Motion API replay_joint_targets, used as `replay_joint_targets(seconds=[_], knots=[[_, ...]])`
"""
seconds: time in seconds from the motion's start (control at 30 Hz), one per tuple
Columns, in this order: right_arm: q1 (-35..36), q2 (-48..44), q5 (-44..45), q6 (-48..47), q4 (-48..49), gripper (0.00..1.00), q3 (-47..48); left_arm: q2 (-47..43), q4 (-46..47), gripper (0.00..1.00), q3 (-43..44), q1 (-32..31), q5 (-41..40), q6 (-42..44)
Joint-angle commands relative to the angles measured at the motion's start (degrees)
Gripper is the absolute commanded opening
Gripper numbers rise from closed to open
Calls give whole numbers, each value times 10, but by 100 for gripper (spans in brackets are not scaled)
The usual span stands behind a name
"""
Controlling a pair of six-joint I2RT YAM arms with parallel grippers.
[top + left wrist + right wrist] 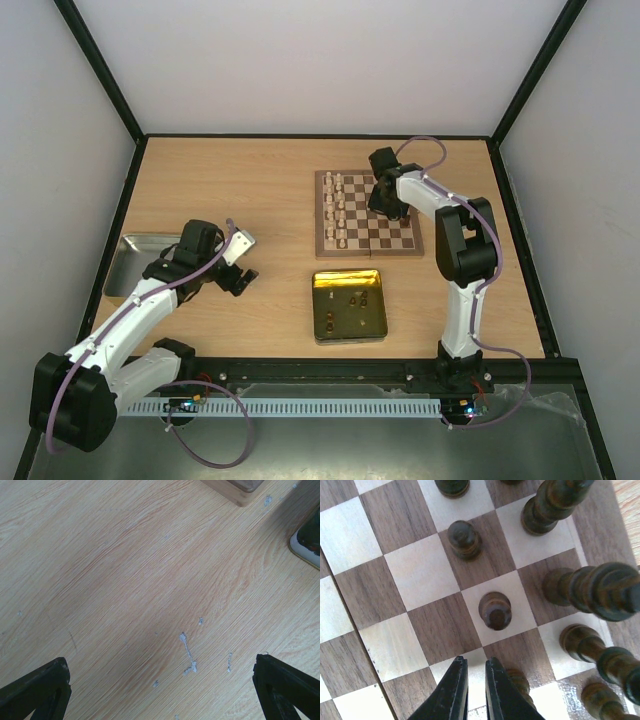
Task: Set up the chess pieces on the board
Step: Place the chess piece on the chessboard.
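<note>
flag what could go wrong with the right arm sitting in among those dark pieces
1. The right fingers hang low over the board, with a dark piece just beside one; a sideways move could tip it.
2. The dark pawn stands just ahead and could be knocked over if the arm advances.
3. The tall pieces on the right loom near the wrist camera, so a wrist turn may sweep them.

From above, the right tool covers some of the board's squares and whatever stands there. The bits in the gold tin are too small to name. At the right wrist, tall dark pieces blur and run off the right edge; another piece sits half hidden behind the fingers.
</note>
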Motion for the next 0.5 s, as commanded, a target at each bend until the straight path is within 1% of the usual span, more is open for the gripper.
replay_joint_targets(seconds=[0.0, 0.23, 0.37, 0.47], knots=[[2, -5, -18, -7, 12, 11, -12, -8, 2, 99, -9, -4, 5, 2], [18, -26, -26, -7, 6, 11, -13, -7, 3, 99, -9, -4, 3, 0], [51, -91, -8, -1, -3, 10, -42, -8, 4, 99, -9, -3, 2, -1], [93, -157, 12, 5, -25, 10, -86, -6, 4, 99, -8, -4, 2, -1]])
